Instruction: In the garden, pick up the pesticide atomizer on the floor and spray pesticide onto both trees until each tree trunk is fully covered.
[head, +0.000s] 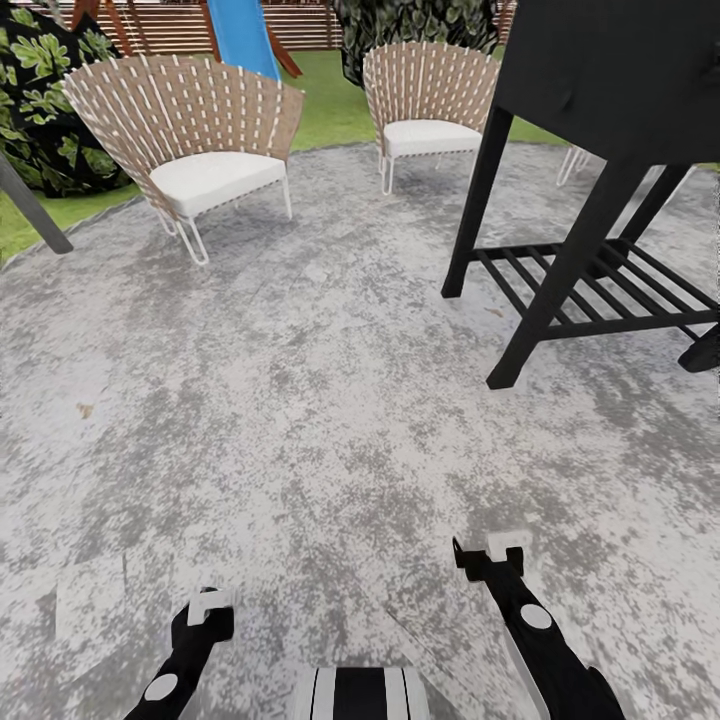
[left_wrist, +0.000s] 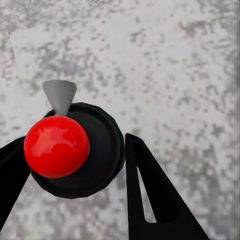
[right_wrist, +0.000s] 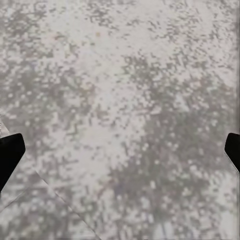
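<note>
The pesticide atomizer (left_wrist: 95, 165), a dark round bottle with a glossy red top and a grey nozzle, is seen from above in the left wrist view. My left gripper (left_wrist: 75, 142) is shut on it, one black finger against each side, above the grey mottled floor (left_wrist: 170, 60). In the head view the left gripper (head: 208, 605) hangs low at the bottom left, and the bottle is hidden beneath it. My right gripper (head: 505, 548) at the bottom right is open, its fingertips (right_wrist: 10, 150) far apart over bare floor (right_wrist: 120, 100). The trees are out of view.
A black metal stand (head: 580, 250) with a slatted lower shelf rises at the right. Two woven chairs with white cushions (head: 200, 140) (head: 425, 100) sit at the back, by the lawn (head: 330, 100). Broad-leaved plants (head: 40, 90) and a slat fence (head: 300, 25) lie beyond.
</note>
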